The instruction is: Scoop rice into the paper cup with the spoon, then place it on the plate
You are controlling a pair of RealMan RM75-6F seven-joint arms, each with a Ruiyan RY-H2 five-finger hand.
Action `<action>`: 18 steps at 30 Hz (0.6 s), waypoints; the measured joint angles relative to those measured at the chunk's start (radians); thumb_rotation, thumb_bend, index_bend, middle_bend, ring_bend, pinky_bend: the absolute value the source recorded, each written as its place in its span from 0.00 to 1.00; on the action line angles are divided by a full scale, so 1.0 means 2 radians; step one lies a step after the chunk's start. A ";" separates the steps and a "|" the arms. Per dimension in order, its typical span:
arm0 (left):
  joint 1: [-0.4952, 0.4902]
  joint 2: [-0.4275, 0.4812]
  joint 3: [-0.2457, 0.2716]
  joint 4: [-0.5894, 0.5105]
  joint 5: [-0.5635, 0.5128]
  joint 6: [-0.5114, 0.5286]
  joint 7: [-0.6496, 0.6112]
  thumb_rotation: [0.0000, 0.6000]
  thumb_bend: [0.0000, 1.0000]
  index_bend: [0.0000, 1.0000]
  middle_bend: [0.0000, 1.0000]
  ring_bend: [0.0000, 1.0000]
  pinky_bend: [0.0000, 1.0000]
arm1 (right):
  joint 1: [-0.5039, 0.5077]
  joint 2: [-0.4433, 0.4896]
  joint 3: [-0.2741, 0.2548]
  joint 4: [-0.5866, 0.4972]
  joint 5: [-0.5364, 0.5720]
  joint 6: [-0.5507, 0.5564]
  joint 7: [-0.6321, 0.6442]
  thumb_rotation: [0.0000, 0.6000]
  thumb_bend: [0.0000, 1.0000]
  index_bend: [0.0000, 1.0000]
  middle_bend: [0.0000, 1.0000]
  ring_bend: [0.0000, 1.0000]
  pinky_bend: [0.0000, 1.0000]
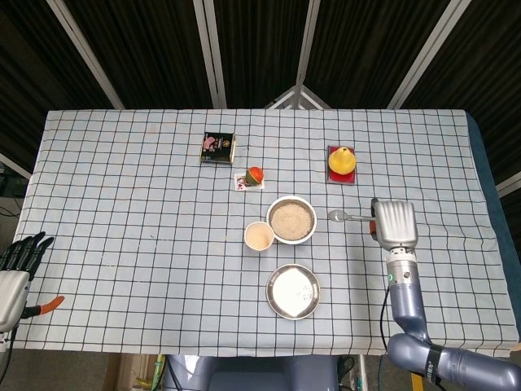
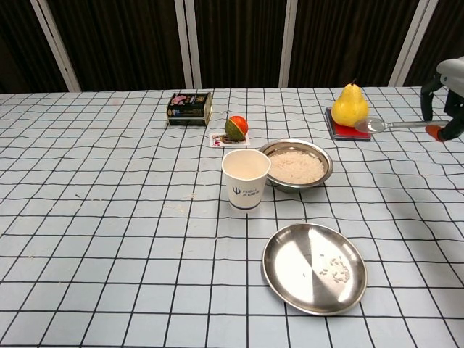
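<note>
My right hand [image 1: 393, 221] [image 2: 450, 96] holds the metal spoon [image 1: 345, 216] [image 2: 386, 125] by its handle, lifted above the table to the right of the rice bowl [image 1: 291, 219] [image 2: 296, 164]. The spoon's empty bowl points left toward the rice. The white paper cup [image 1: 259, 236] [image 2: 246, 178] stands upright just left of the rice bowl. The steel plate [image 1: 293, 291] [image 2: 314, 267] lies in front of them with a few stray grains on it. My left hand [image 1: 16, 269] hangs off the table's left edge, fingers apart, holding nothing.
A yellow pear [image 1: 342, 160] [image 2: 349, 106] on a red coaster sits behind the spoon. A small orange-green fruit [image 1: 255, 174] [image 2: 235, 127] on a card and a dark tin [image 1: 218, 147] [image 2: 190, 108] lie further back left. The left third of the checked cloth holds no objects.
</note>
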 measured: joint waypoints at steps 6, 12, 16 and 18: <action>-0.003 0.007 0.004 -0.004 0.003 -0.008 -0.006 1.00 0.00 0.00 0.00 0.00 0.00 | 0.030 -0.007 0.006 -0.005 0.040 -0.003 -0.063 1.00 0.58 0.61 0.96 1.00 1.00; -0.006 0.015 0.006 -0.008 -0.004 -0.021 -0.019 1.00 0.00 0.00 0.00 0.00 0.00 | 0.079 -0.035 0.015 -0.004 0.097 0.003 -0.135 1.00 0.58 0.61 0.96 1.00 1.00; -0.007 0.021 0.007 -0.011 -0.006 -0.026 -0.028 1.00 0.00 0.00 0.00 0.00 0.00 | 0.111 -0.064 0.018 0.011 0.124 0.017 -0.172 1.00 0.58 0.61 0.96 1.00 1.00; -0.008 0.022 0.007 -0.011 -0.007 -0.028 -0.031 1.00 0.00 0.00 0.00 0.00 0.00 | 0.123 -0.078 0.016 0.025 0.128 0.025 -0.183 1.00 0.58 0.62 0.96 1.00 1.00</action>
